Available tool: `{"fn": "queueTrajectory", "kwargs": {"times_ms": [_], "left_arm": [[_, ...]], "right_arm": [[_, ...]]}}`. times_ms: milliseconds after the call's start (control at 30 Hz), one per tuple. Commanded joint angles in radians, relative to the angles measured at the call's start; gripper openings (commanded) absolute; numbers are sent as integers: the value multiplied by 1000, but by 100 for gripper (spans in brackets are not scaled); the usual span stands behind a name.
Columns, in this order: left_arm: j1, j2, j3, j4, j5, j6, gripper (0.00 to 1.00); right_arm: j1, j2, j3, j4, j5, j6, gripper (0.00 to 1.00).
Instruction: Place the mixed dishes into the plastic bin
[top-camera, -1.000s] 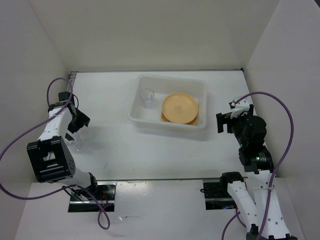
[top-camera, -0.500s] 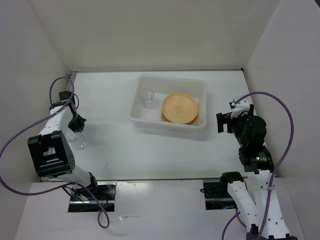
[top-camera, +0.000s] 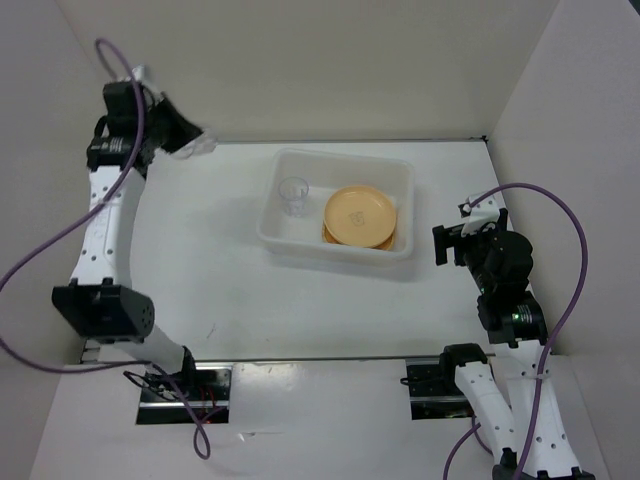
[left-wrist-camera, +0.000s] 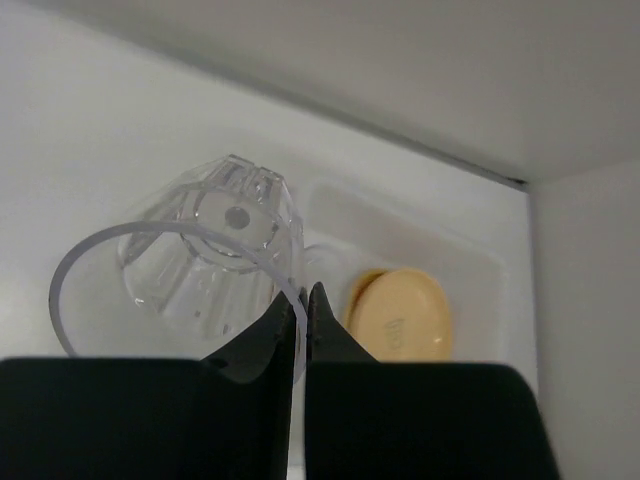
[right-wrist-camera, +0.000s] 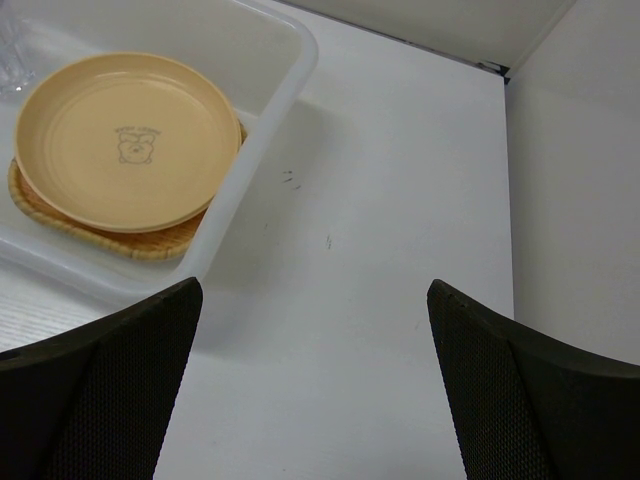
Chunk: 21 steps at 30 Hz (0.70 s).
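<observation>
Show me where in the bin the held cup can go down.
Bare floor in the plastic bin: the near-left corner, bordered by the clear cup behind and the yellow-tan plate on the right. The right half is crowded, with the plate on the woven tray. The gap between cup and plate looks narrow. The left gripper carries the held cup.

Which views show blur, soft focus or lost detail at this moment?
Top external: the left gripper is motion-smeared, everything else crisp. Left wrist: the clear cup it pinches is sharp, the plastic bin and yellow plate behind look soft. Right wrist: the plate is sharp; the right gripper shows as dark, featureless shapes.
</observation>
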Motion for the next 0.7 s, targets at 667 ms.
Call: {"fn": "queueTrajectory", "kwargs": {"times_ms": [667], "left_arm": [[-676,570,339,-452,-255,367,0]], "right_arm": [[9,1,-12,58,5,-1,98]]}}
